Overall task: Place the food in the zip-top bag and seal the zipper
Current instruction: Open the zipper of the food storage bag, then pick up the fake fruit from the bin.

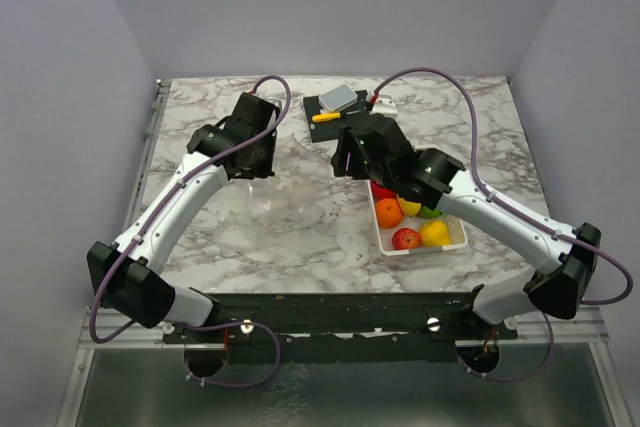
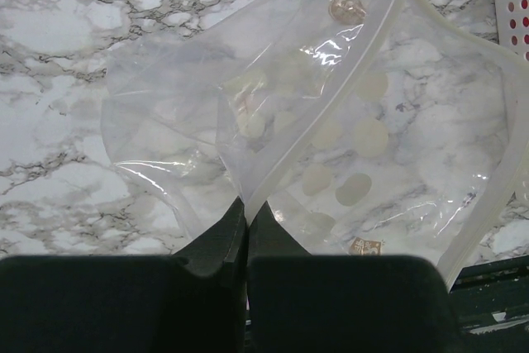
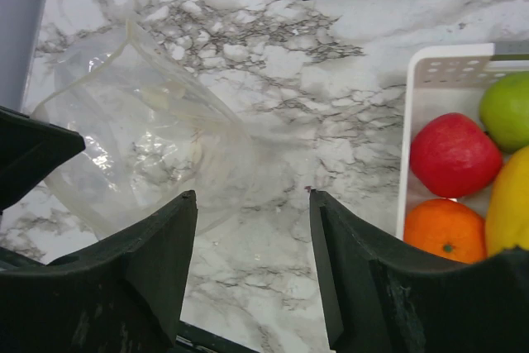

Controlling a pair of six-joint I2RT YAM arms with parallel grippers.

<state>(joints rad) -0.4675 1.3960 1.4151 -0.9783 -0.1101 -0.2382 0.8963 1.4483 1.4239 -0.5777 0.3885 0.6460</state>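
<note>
Left gripper (image 2: 246, 208) pinches the bag (image 2: 355, 138) rim to hold it open; right gripper (image 3: 252, 212), spread and empty, hovers near the fruit (image 3: 450, 155).

Top external: high and behind the two arms (image 1: 180, 202), angled down and forward. Far enough to take in the white-and-grey marble table (image 1: 300, 227) edge to edge.

Left wrist: very close. Looks past the left gripper (image 2: 245, 212) at frame bottom onto the clear polka-dotted plastic bag (image 2: 347, 130). Sliver of the white slatted plastic basket (image 2: 514, 6) at top right.

Right wrist: close, steeply downward, the right gripper (image 3: 252, 204) framing the marble.

Both wrist views share bag and basket; the overhead view holds the basket too.
</note>
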